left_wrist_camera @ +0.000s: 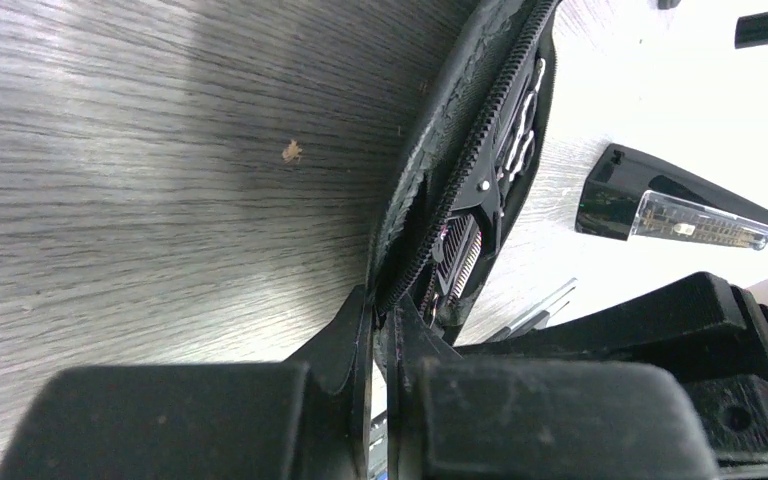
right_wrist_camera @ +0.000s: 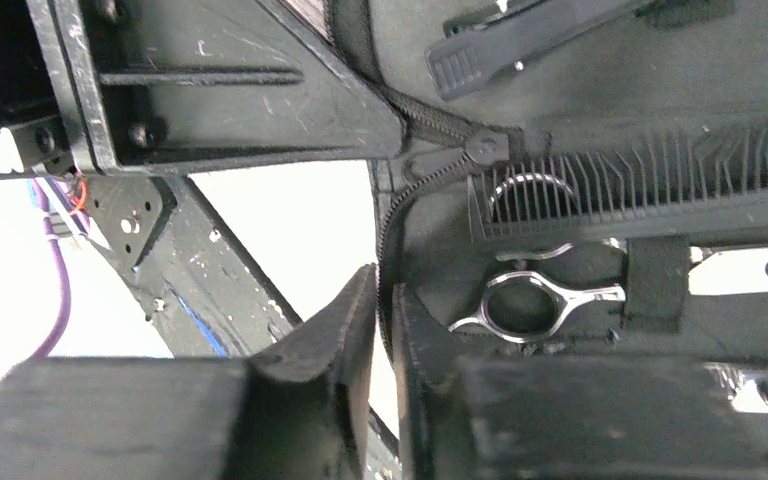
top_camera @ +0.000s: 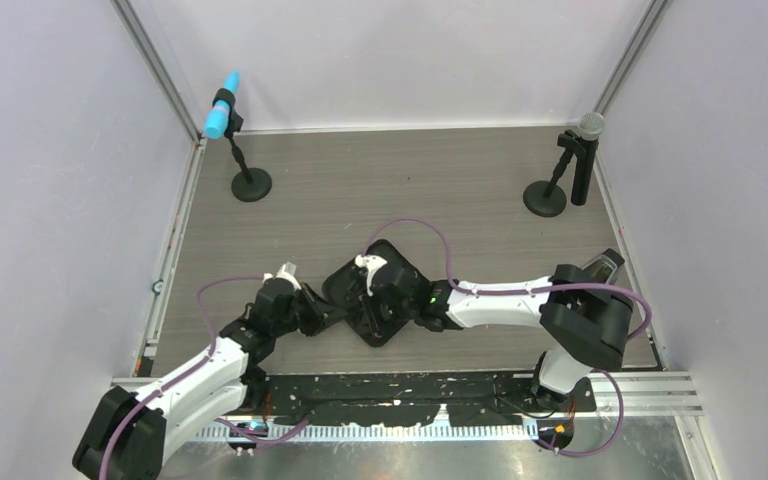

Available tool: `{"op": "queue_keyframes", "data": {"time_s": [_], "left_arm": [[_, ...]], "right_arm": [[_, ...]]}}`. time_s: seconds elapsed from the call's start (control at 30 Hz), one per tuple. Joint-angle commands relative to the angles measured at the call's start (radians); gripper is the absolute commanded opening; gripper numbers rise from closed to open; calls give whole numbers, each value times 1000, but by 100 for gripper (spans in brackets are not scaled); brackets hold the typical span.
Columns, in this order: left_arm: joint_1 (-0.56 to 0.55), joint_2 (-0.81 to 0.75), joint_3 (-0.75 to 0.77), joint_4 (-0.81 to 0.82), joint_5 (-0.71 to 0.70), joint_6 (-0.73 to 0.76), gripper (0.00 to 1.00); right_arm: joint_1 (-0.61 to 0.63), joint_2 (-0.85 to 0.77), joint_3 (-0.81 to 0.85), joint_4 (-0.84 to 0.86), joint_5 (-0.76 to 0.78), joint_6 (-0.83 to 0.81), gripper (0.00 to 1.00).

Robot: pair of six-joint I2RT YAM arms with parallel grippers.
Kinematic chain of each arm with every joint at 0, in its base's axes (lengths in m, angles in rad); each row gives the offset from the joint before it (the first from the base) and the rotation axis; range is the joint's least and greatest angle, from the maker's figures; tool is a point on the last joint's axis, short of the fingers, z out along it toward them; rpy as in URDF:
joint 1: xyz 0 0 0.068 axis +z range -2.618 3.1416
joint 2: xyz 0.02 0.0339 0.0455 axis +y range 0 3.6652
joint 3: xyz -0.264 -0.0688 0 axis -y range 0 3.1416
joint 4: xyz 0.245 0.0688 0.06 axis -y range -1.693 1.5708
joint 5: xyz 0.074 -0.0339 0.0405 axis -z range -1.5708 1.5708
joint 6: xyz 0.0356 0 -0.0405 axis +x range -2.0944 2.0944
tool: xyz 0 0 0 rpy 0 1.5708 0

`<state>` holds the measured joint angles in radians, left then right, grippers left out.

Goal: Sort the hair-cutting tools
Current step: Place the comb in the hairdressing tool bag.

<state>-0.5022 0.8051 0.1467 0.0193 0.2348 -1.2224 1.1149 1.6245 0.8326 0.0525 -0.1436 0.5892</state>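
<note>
TABLE CENTRE: The left gripper (left_wrist_camera: 382,306) has its fingers pressed together on the zippered rim of the black zip case (left_wrist_camera: 430,130). In the overhead view it grips the case's 9 o'clock side. The case stands part-open on the table (top_camera: 440,170). The right gripper (right_wrist_camera: 385,300) reaches in over the case from 3 o'clock. It is slightly open around a zippered edge, just below the zipper slider (right_wrist_camera: 485,148).

The hair-cutting tools that can be seen all lie inside the case, none yet taken out. In the right wrist view, the scissors (right_wrist_camera: 532,305) show a silver ring handle at 3 o'clock from the right fingertips, just beside them. Their shanks run on toward 3 o'clock under an elastic strap (right_wrist_camera: 657,285), and the blades are hidden. The comb (right_wrist_camera: 650,165) lies at 2 o'clock with its long axis running 9 to 3. A second silver ring shows behind its teeth. One clip (right_wrist_camera: 525,45) sits at 1 o'clock near the frame's top, slanting from 8 to 2.

The sorting looks barely begun. With both hands occupied on the case, one would have to move away. The right hand appears nearer the scissors, which would likely need to slide out lengthwise from under the strap.
</note>
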Motion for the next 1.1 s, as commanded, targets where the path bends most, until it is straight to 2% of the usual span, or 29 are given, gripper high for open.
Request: {"op": "queue_keyframes", "data": {"time_s": [0.0, 0.1, 0.2, 0.27, 0.4, 0.63, 0.9, 1.07], "left_arm": [[-1, -7, -3, 135, 25, 10, 0], [-1, -18, -7, 139, 26, 13, 0], [-2, -21, -11, 143, 29, 12, 0], [-2, -20, -13, 148, 34, 10, 0], [-2, -24, -15, 162, 47, 0, 0], [-2, -56, -32, 188, 57, -35, 0], [-2, -73, -54, 243, 66, -65, 0], [-3, -77, -62, 269, 76, -78, 0]], "right_arm": [[9, -86, 75, -115, 104, -78, 27], [38, -127, 156, -218, 222, -182, 37], [68, -132, 217, -299, 323, -268, 39], [76, -110, 254, -325, 334, -334, 42], [82, -48, 305, -339, 294, -453, 44], [85, -24, 231, -196, 168, -609, 44], [85, 29, 257, -227, 119, -731, 43], [85, 58, 265, -239, 158, -783, 41]]}}
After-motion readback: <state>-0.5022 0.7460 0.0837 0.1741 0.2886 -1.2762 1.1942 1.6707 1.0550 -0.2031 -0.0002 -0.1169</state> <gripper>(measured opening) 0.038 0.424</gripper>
